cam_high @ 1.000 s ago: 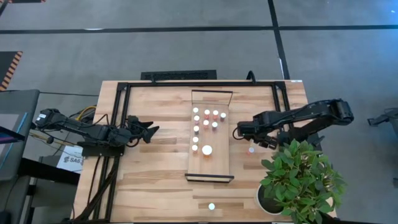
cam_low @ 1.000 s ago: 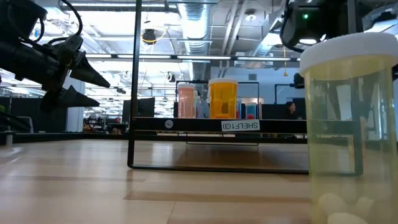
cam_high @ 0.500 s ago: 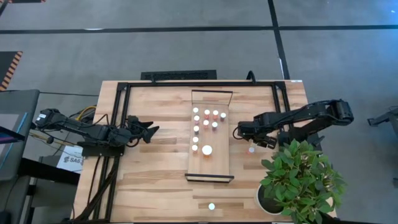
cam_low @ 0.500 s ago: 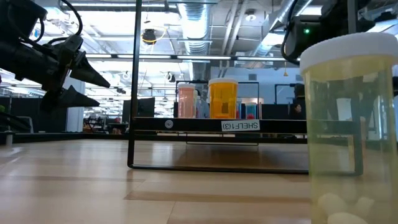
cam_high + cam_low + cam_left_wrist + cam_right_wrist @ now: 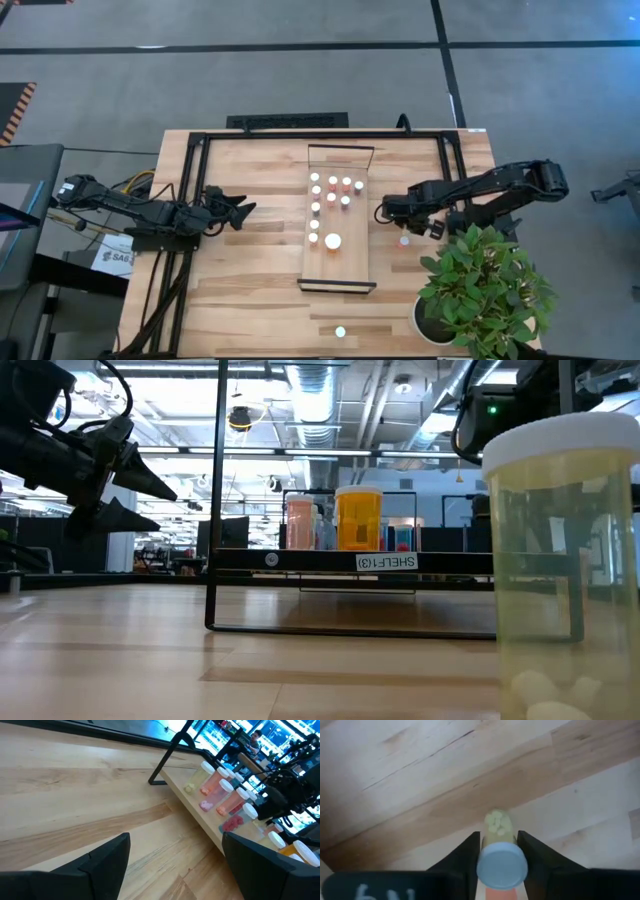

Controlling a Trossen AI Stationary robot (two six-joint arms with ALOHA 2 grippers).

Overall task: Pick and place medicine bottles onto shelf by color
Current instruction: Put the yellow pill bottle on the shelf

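Yellowish bottle (image 5: 498, 851) clamped in right gripper (image 5: 498, 847) beside shelf (image 5: 355, 262) | left gripper (image 5: 172, 857) spread, idle

1. Two slim matte-black jointed arms, the left arm (image 5: 120, 208) and the right arm (image 5: 490, 187), are seen.
2. Tapered black fingers (image 5: 107, 862) are shown.
3. A green indicator light (image 5: 491, 408) is lit on one dark housing.

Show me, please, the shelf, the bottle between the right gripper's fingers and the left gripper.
shelf (image 5: 352, 262): high view, bare board.
yellowish bottle (image 5: 502, 865): right wrist view, white cap.
left gripper (image 5: 240, 209): high view, between its fingertips.
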